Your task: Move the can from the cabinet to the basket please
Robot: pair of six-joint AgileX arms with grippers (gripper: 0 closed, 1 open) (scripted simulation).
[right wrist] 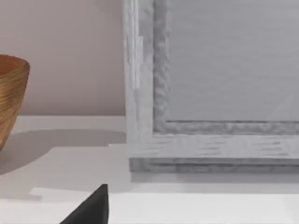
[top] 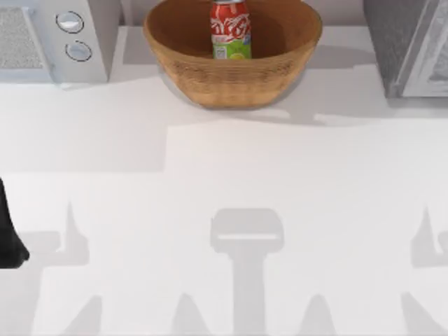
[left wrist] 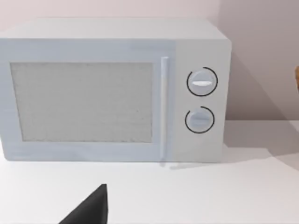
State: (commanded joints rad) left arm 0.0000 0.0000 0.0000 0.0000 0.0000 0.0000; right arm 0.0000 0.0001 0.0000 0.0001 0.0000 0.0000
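Near left bench [top: 231,182] edge from above: dark bit of our left arm [top: 10,238]. A dark tip of the left claw [left wrist: 88,210] shows in its wrist view; we cannot tell if it's apart or together. Same for the right claw [right wrist: 88,210]. Far centre: the can [top: 230,29] stands upright inside the basket [top: 231,73]. Far right: the cabinet [top: 409,49], its pale-framed door seen close in the right wrist view. Far left: white microwave [left wrist: 117,91], full front in the left wrist view.
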